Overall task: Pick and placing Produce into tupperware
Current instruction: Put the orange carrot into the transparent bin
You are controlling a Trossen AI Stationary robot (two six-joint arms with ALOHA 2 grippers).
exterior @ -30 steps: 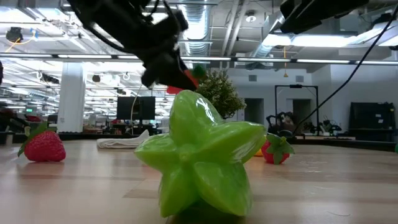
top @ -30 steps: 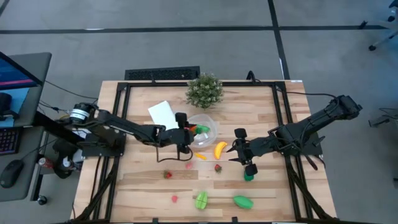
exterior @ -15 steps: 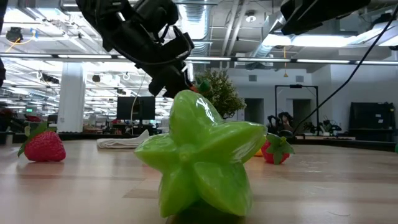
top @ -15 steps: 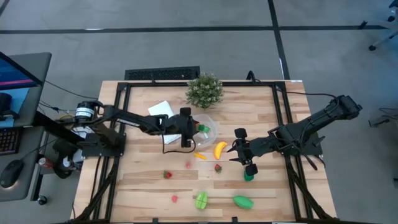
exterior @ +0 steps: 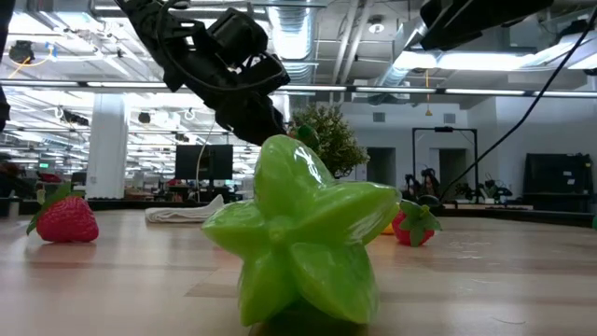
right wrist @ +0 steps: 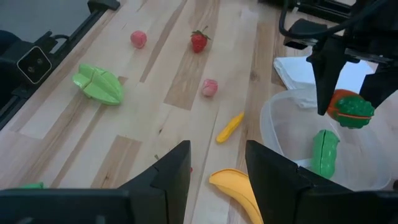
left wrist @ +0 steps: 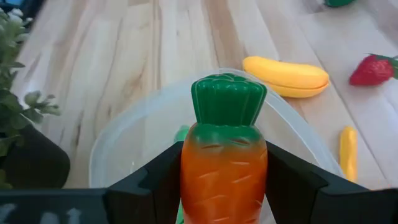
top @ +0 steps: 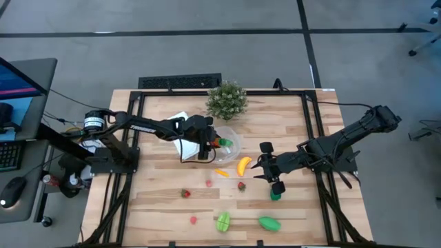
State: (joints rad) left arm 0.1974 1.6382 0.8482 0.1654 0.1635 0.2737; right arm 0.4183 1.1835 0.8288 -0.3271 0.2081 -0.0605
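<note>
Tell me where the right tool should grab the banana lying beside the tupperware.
Grip the banana across its thick middle, coming straight down. It lies flat on the table, curved, its ends tapering. The right tool, open, waits just beside it.

Even, bright light falls from above on the worktop (top: 165, 200); shadows under the arms are soft and faint. At table height, ceiling strip lights glare in the room behind, and the green star-shaped fruit (exterior: 303, 243) close to the lens shows glossy highlights (its lower edge slightly soft). In the left wrist view the carrot (left wrist: 224, 162) is sharp while the banana (left wrist: 287, 76) behind blurs a little.
</note>
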